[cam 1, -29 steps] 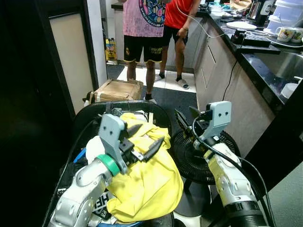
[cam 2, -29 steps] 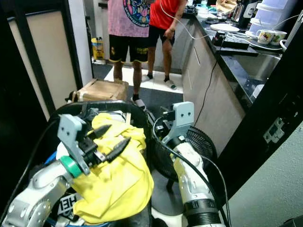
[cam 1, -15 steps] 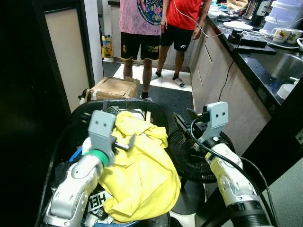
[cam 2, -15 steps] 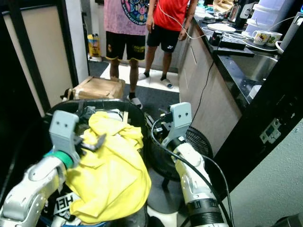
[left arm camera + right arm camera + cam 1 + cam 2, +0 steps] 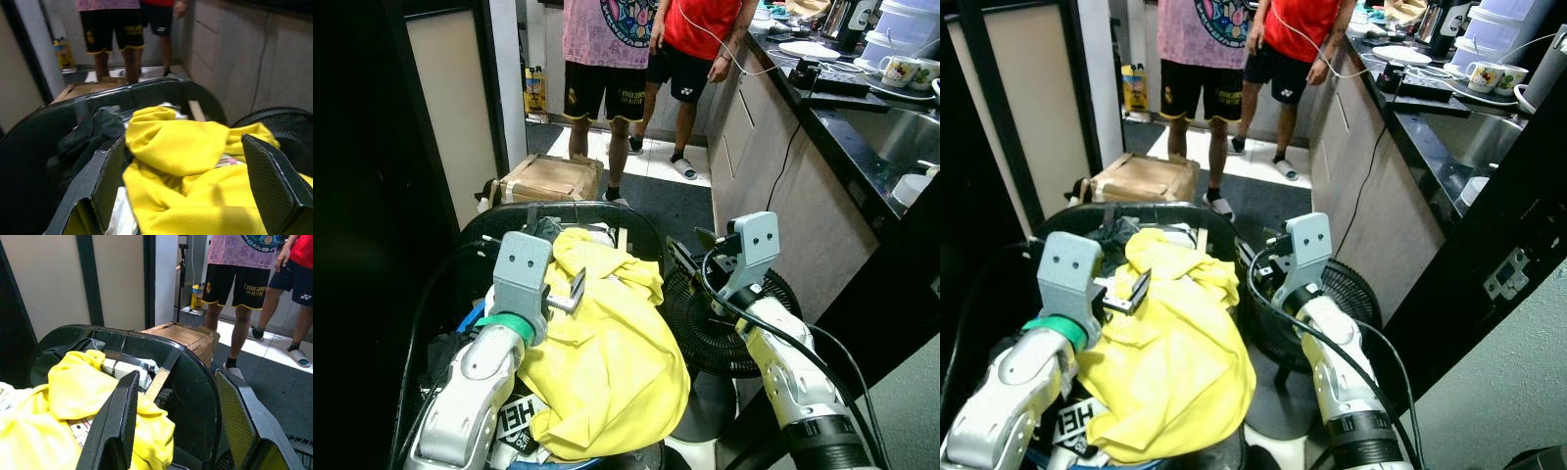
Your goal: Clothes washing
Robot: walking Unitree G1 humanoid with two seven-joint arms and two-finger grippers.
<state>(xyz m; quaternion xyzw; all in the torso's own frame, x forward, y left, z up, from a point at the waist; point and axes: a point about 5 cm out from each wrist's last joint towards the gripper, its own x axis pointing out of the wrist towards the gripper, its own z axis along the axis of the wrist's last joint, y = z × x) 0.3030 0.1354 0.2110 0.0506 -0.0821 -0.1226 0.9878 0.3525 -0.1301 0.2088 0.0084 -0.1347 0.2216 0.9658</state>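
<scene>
Washing barely begun: yellow garment [image 5: 607,362] heaped in my laundry basket [image 5: 641,230]. My left gripper [image 5: 570,291] spread above it, empty; right gripper [image 5: 690,259] spread, empty.

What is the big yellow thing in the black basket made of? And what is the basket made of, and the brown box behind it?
The yellow garment looks like soft knit cloth, matte: it folds and drapes loosely. The black laundry basket seems to be hard plastic, with a smooth, slightly shiny rim. The brown box looks like plain cardboard, dull with taped flaps.
</scene>
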